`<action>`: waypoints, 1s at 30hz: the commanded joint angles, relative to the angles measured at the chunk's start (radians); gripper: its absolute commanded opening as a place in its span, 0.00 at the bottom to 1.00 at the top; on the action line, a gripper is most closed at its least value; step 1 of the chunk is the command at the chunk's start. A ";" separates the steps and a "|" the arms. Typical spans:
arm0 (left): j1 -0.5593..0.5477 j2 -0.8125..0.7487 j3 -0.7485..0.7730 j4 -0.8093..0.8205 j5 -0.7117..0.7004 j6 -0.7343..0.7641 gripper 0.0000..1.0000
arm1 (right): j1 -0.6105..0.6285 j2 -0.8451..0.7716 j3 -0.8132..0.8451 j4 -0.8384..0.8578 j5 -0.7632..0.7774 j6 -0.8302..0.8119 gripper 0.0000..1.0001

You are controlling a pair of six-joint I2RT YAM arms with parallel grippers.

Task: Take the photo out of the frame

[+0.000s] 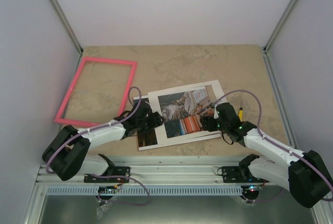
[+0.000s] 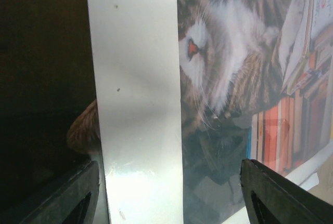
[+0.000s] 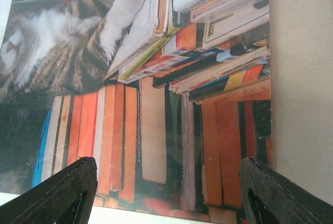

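Observation:
The photo (image 1: 182,110), a grey-and-white cat among orange books, lies flat mid-table under a white mat (image 1: 156,100) with a window. The pink frame (image 1: 96,90) lies empty at the far left, apart from the photo. My left gripper (image 1: 156,121) hovers low over the mat's left strip (image 2: 138,99) and the cat (image 2: 229,63); its jaws are open with nothing between them (image 2: 169,198). My right gripper (image 1: 208,121) hangs open over the book part of the photo (image 3: 156,104), its fingertips (image 3: 62,193) spread wide (image 3: 169,193).
A dark brown sheet corner (image 1: 147,140) sticks out from under the mat's near left corner. Grey walls enclose the table on three sides. The metal rail (image 1: 171,174) with the arm bases runs along the near edge.

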 commanded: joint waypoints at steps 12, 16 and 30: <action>0.100 -0.309 -0.084 -0.197 -0.053 0.021 0.86 | 0.009 -0.005 -0.042 0.070 -0.036 -0.023 0.76; 0.118 -0.406 -0.108 -0.273 -0.058 0.023 0.89 | 0.009 -0.009 -0.068 0.104 -0.050 -0.023 0.76; 0.128 -0.474 -0.209 -0.316 -0.002 -0.007 0.90 | 0.010 0.002 -0.107 0.167 -0.068 -0.039 0.76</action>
